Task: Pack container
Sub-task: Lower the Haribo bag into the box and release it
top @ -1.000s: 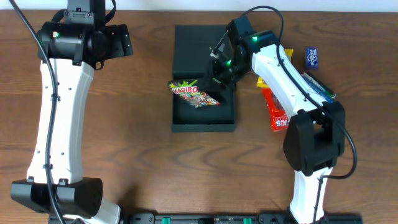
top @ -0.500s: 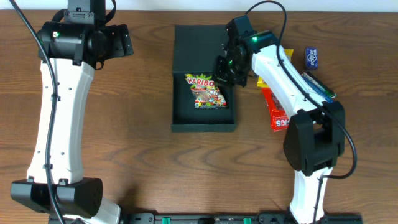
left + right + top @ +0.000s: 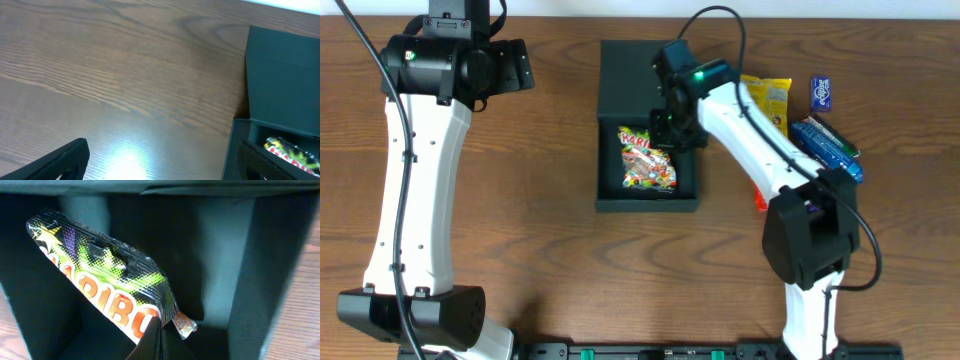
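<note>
**Near edge.** Both arm bases stand at the near edge of the worktop (image 3: 540,250). Bare wood runs between them up to the container's near wall.

**Container.** The container (image 3: 648,205) lies about midway between the left and right edges, nearer the far edge. It is open. A bag (image 3: 647,165) lies inside the tray, with a strip of dark floor showing on its left.

**Right pincer.** The right pincer (image 3: 665,125) hangs over the tray's far right part, at the bag's far edge. In the wrist view its fingers are pressed together on the edge of the bag (image 3: 100,275). The container's walls (image 3: 220,255) rise close on both sides of the pincer (image 3: 160,330).

**Lid.** The lid (image 3: 635,75) lies flat behind the tray and reaches close to the far edge.

**Right side.** A red packet (image 3: 760,200) lies partly under the right arm. Beyond it lie a blue bar (image 3: 832,145), a yellow packet (image 3: 767,95) and a small blue packet (image 3: 821,92), toward the far right corner. None of them touches the container.

**Left side.** The left pincer (image 3: 515,65) hangs near the far edge, well left of the lid, with its fingers apart. In its wrist view, bare wood lies between the fingers.
</note>
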Robot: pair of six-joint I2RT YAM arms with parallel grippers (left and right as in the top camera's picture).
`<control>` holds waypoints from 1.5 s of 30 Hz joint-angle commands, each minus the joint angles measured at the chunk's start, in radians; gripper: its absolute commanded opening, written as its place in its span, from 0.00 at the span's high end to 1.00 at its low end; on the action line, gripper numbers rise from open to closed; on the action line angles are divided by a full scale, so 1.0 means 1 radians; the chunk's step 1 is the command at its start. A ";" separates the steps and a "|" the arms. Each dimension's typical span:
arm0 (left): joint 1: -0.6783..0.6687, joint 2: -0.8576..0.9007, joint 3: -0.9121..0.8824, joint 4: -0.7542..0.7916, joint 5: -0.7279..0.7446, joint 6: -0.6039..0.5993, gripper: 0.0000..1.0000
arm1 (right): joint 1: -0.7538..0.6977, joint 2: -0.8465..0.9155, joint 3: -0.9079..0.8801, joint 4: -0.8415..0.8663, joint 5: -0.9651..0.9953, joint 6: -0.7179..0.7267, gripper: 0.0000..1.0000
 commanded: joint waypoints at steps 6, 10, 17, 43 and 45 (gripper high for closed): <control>0.003 0.011 0.001 -0.004 -0.014 -0.004 0.05 | 0.039 0.059 -0.011 0.010 0.008 -0.027 0.99; 0.003 0.011 0.001 -0.004 -0.014 -0.004 0.05 | 0.053 0.071 -0.011 0.023 0.008 -0.027 0.98; 0.003 0.011 0.001 -0.003 -0.014 -0.004 0.05 | 0.051 0.051 0.037 0.029 -0.024 -0.109 0.36; 0.003 0.011 0.001 -0.004 -0.014 -0.004 0.05 | 0.043 -0.004 -0.186 0.058 0.066 -0.356 0.99; 0.003 0.011 0.001 -0.005 -0.014 -0.004 0.05 | 0.043 0.005 -0.207 0.082 0.065 -0.356 0.99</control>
